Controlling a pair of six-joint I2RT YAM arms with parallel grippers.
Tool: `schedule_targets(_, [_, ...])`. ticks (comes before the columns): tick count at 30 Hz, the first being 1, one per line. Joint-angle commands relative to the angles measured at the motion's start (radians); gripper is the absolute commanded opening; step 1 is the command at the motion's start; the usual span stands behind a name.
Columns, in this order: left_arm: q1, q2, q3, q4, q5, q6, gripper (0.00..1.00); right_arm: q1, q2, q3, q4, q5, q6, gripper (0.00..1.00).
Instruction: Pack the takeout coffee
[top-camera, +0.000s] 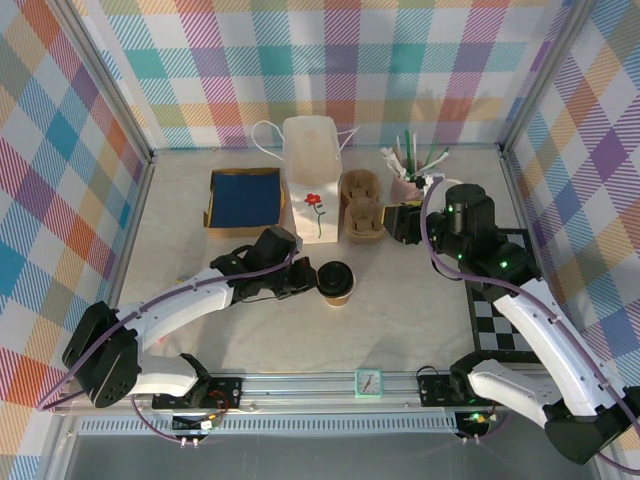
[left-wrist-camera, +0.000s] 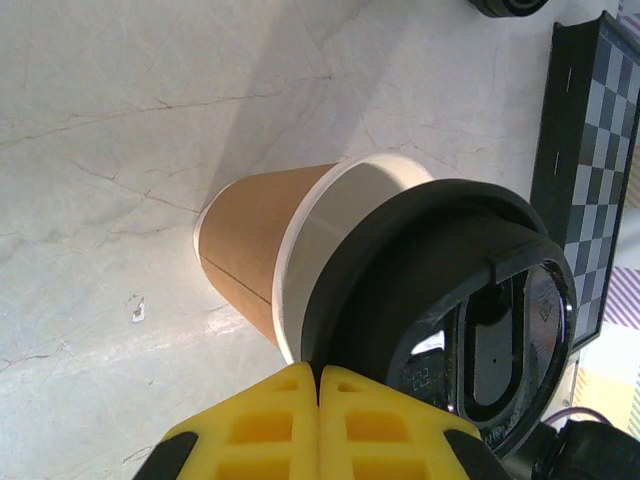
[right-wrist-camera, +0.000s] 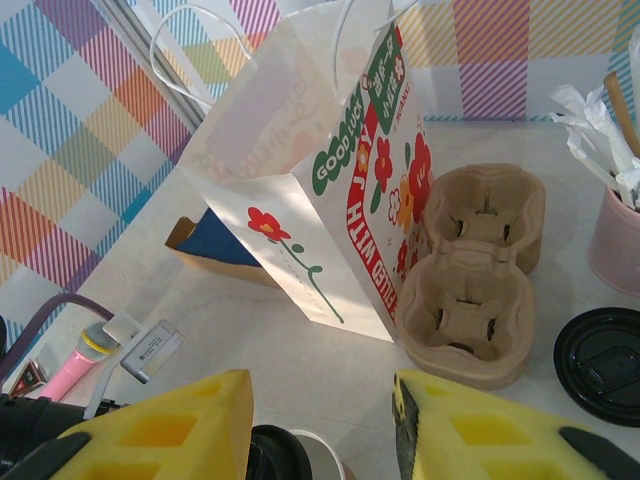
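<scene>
walls (top-camera: 330, 70): pastel plaid panels at 9, 12 and 3 o'clock | tabletop (top-camera: 400, 330): pale, marbled | rail (top-camera: 300, 385): metal, at 6 o'clock | light: even, soft shadows

Bench (top-camera: 400, 330): pale top with marble veining.
Rear centre: white flowered paper bag (top-camera: 312, 190), upright.
Left of the bag: shallow brown box with blue lining (top-camera: 245, 197).
Just beside the bag on the right: moulded cardboard cup tray (top-camera: 362, 208).
Further right: pink cup of straws (top-camera: 405, 187).
Mid-bench, in front of the bag: takeout coffee (top-camera: 336, 283), upright.
Right edge: checkered board (top-camera: 493, 325), lying flat.
</scene>
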Motion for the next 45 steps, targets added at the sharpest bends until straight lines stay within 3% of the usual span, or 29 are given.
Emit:
schedule_targets(1, [-0.010, 0.015, 0.038, -0.043, -0.031, 0.023, 0.03, -0.004, -0.014, -0.010, 0.033, -0.007, 0.001, 0.42])
schedule_targets(45, [-0.027, 0.076, 0.087, -0.063, -0.054, 0.056, 0.05, -0.003, -0.030, -0.030, 0.076, -0.012, 0.008, 0.42])
